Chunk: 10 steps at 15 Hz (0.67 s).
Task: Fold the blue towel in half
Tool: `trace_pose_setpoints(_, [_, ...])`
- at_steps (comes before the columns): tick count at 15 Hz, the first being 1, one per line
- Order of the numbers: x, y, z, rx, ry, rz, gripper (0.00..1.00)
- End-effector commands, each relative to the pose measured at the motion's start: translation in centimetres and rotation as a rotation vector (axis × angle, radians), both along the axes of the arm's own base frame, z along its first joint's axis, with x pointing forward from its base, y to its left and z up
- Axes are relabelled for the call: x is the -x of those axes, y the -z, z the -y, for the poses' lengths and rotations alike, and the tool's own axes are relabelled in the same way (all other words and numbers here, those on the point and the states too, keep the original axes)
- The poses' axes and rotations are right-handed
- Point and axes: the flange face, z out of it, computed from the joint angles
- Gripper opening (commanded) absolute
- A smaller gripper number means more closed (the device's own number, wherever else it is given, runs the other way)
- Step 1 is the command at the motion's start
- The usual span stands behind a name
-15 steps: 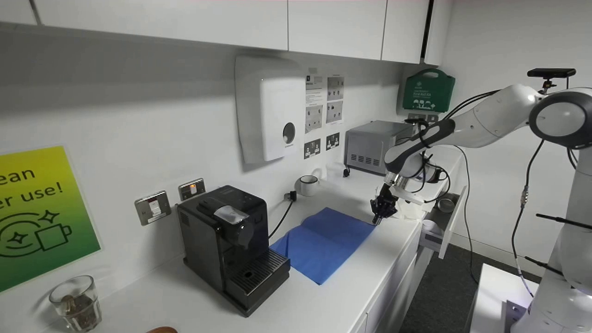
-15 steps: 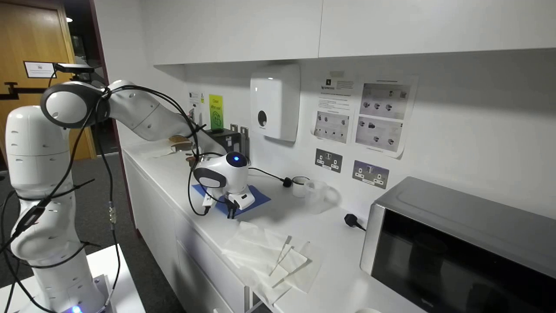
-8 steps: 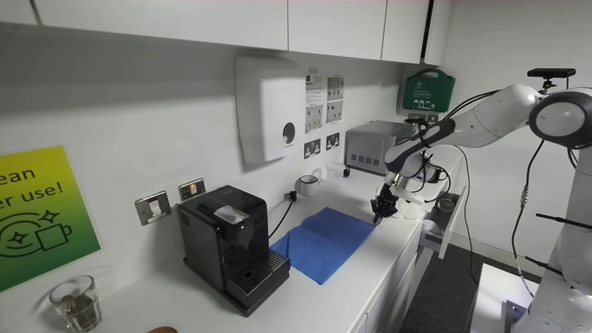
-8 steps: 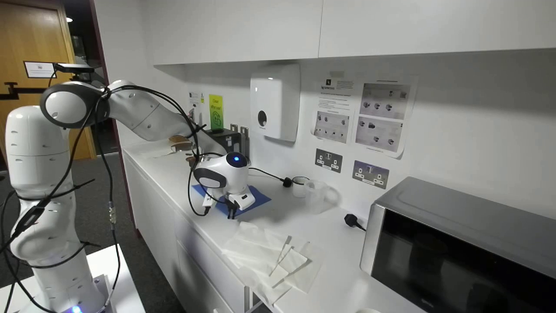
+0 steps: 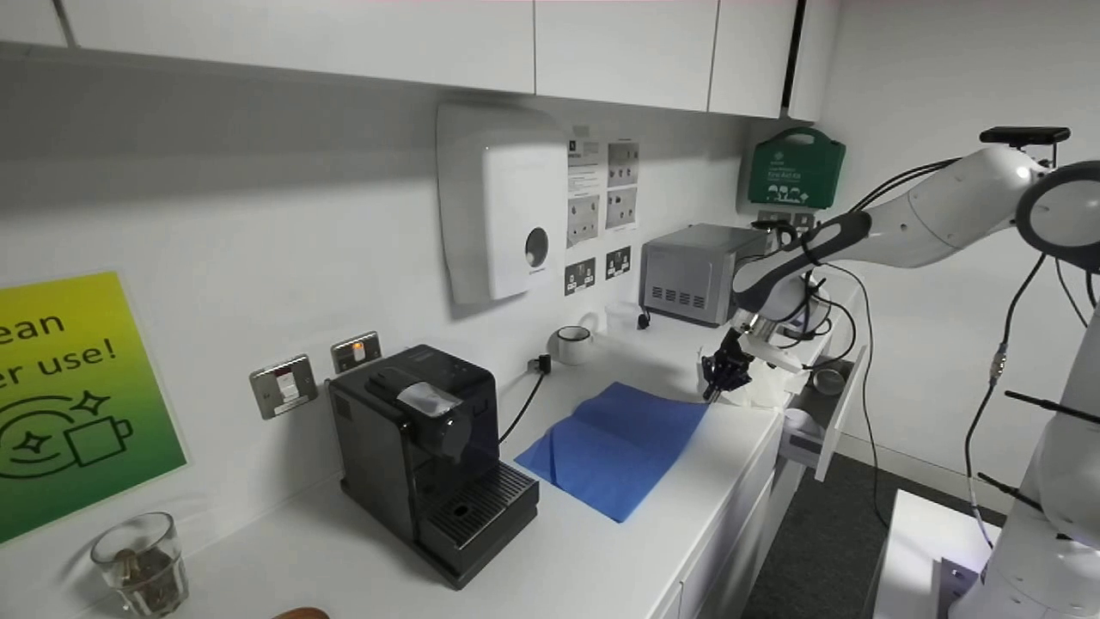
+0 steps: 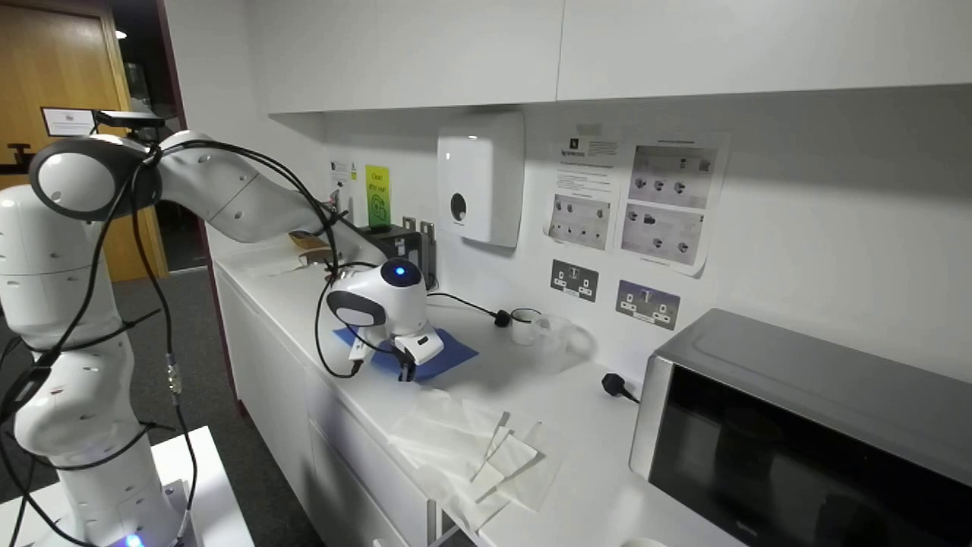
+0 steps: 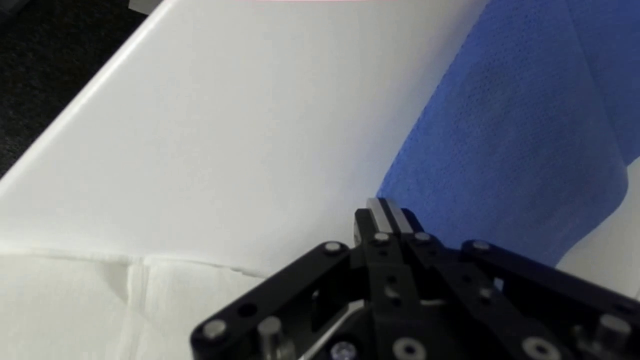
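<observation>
The blue towel (image 5: 627, 447) lies on the white counter beside the black coffee machine (image 5: 412, 447), mostly flat with a crease across it. In an exterior view (image 6: 456, 355) the arm hides part of it. My gripper (image 5: 711, 398) is at the towel's corner farthest from the coffee machine, a little above the counter. In the wrist view the fingers (image 7: 384, 202) are shut together on the tip of the towel's corner (image 7: 500, 125), and the cloth rises slightly toward them. The exact amount of cloth between the fingertips is hidden.
White paper sheets (image 6: 486, 448) lie on the counter close to the gripper. A mug (image 5: 573, 346) and a clear jug (image 6: 552, 342) stand by the wall. A microwave (image 6: 759, 425) is farther along. A drawer (image 5: 829, 421) is open below the counter edge.
After half a second of stillness, the arm has moved back, away from the coffee machine. The towel has slid with the gripper, and its near edge has come clear of the coffee machine.
</observation>
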Motion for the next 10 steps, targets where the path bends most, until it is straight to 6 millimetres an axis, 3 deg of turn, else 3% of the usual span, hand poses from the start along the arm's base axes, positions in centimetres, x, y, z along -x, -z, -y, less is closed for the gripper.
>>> trace_pose_setpoints(1, [2.5,-2.0,-0.2,0.052,0.015,0.066,0.00])
trace_pose_setpoints(10, [6.2,-3.8,-1.2,0.270,-0.033,0.159,0.00])
